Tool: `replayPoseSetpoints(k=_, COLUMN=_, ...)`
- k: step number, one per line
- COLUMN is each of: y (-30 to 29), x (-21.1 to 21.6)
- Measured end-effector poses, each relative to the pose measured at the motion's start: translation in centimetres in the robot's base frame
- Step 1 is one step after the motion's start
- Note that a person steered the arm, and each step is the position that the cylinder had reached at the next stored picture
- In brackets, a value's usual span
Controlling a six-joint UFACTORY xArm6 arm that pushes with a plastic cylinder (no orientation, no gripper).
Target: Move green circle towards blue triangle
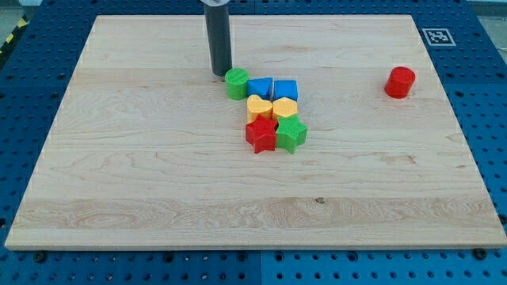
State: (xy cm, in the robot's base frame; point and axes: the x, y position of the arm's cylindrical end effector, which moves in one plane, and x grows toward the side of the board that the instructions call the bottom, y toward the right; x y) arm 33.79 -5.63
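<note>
The green circle (pixel 236 83) sits on the wooden board just left of centre, touching a blue block (pixel 260 87) on its right. A second blue block (pixel 286 89), which looks like a cube, sits right of that one. My tip (pixel 221 74) rests on the board just up and left of the green circle, very close to it or touching it.
Below the blue blocks lie a yellow heart, a yellow hexagon, a red star (pixel 261 134) and a green star (pixel 291 134), packed together. A red cylinder (pixel 400 82) stands alone at the view's right. The wooden board (pixel 158 174) lies on a blue pegboard.
</note>
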Motion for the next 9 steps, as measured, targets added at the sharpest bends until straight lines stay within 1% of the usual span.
replayPoseSetpoints(k=3, y=0.0, x=1.3)
replayPoseSetpoints(k=4, y=0.1, x=-0.3)
replayPoseSetpoints(k=5, y=2.0, x=-2.2)
replayPoseSetpoints(k=6, y=3.5, x=-0.6)
replayPoseSetpoints(k=7, y=3.7, x=-0.1)
replayPoseSetpoints(k=8, y=3.7, x=1.7)
replayPoseSetpoints(k=9, y=3.7, x=2.1)
